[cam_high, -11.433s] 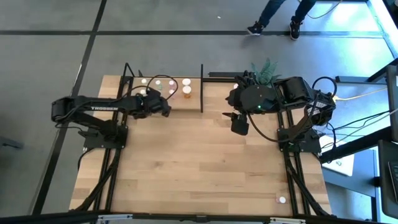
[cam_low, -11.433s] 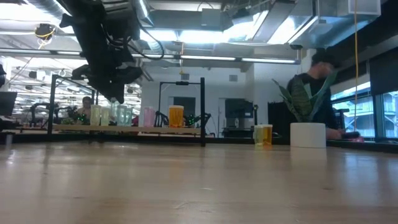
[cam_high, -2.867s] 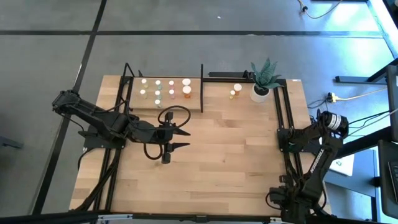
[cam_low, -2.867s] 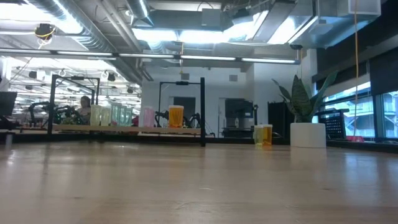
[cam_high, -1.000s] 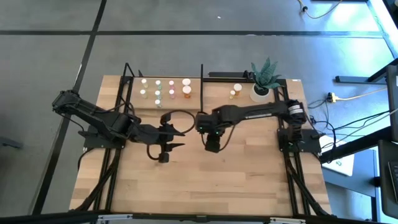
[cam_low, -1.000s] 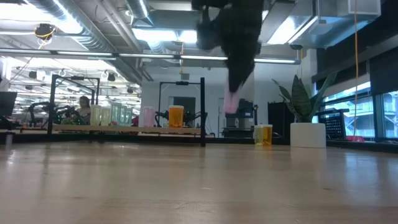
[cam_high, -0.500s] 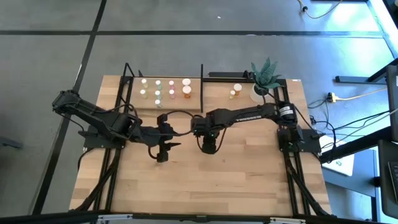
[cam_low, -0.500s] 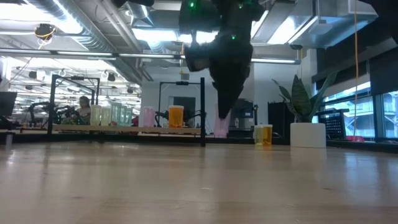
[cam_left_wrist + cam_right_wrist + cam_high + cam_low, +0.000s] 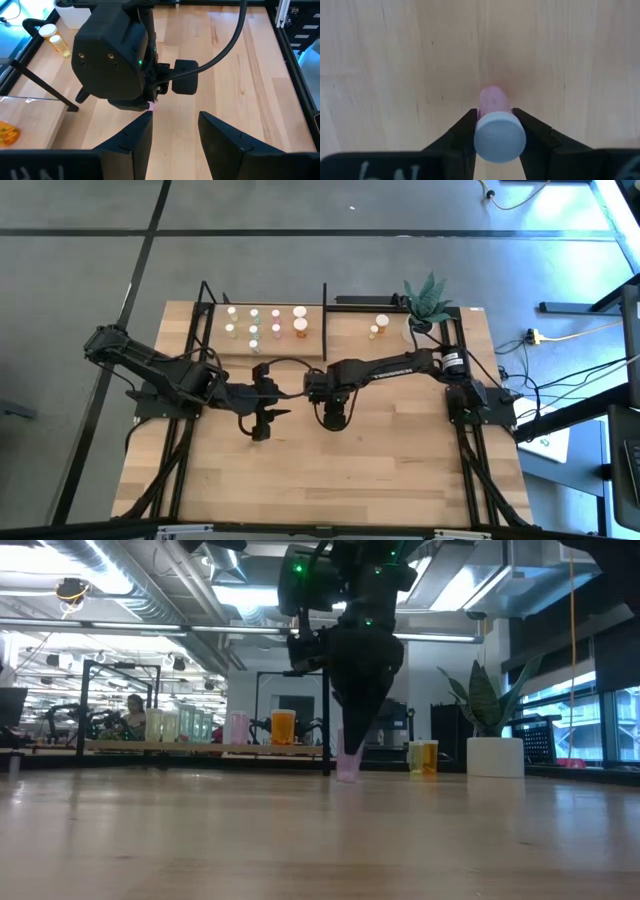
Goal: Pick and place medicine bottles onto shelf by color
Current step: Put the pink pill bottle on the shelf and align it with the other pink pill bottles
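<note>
My right gripper (image 9: pixel 333 418) points down over the middle of the table, shut on a small pink medicine bottle (image 9: pixel 348 766) with a white cap (image 9: pixel 500 138). My left gripper (image 9: pixel 268 410) hovers open just left of it with nothing between its fingers (image 9: pixel 136 134), facing the right gripper. The shelf (image 9: pixel 290 348) lies at the table's far left and carries several medicine bottles (image 9: pixel 264 323), sorted in rows. One orange and one yellow medicine bottle (image 9: pixel 379 326) stand on the table by the plant pot. My right gripper pinches the pink bottle between its two fingers at the cap end (image 9: pixel 481 134), one finger (image 9: pixel 462 134) on each side. The fingers come from above, pointing down. The bottle hangs upright below them, its bottom (image 9: pixel 348 778) at or just above the tabletop; which, I cannot tell.
A white plant pot (image 9: pixel 417 330) stands at the far right of the table. A black upright bar (image 9: pixel 324 320) ends the shelf on its right side. Bare wooden tabletop (image 9: pixel 330 470) stretches toward the near edge.
My right gripper has come down toward the tabletop and a little toward the table's left edge, carrying the pink bottle upright. The bottle, well above the table a second ago, now sits close to its surface.
</note>
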### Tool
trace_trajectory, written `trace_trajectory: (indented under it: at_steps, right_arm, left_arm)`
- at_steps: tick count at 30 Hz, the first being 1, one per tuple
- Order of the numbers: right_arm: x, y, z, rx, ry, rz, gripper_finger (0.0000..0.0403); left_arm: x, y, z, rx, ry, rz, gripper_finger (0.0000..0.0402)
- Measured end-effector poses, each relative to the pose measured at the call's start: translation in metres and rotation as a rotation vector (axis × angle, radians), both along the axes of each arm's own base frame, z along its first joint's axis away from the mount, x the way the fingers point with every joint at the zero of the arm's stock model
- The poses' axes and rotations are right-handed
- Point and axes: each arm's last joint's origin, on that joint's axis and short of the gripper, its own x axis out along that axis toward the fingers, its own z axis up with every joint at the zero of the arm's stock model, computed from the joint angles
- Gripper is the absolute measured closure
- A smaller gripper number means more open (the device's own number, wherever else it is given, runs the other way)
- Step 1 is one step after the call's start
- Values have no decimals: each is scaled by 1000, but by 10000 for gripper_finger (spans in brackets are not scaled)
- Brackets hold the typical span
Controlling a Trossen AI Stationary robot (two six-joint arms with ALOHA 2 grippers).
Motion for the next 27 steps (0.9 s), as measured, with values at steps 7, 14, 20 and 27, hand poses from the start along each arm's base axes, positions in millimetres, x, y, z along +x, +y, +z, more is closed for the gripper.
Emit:
trace_trajectory:
  at_steps: [7, 14, 20, 27]
  right_arm:
    - [1, 0, 0, 3, -6, -15, 259]
    - [2, 0, 0, 3, -18, -11, 218]
    - [0, 1, 3, 24, -9, -34, 201]
    - [1, 1, 20, 26, -3, -31, 203]
  left_arm:
    - [0, 0, 0, 1, 1, 0, 250]
    - [0, 0, 0, 3, 1, -2, 250]
    - [0, 0, 0, 3, 2, -2, 250]
    - [-1, 0, -1, 7, 15, -1, 250]
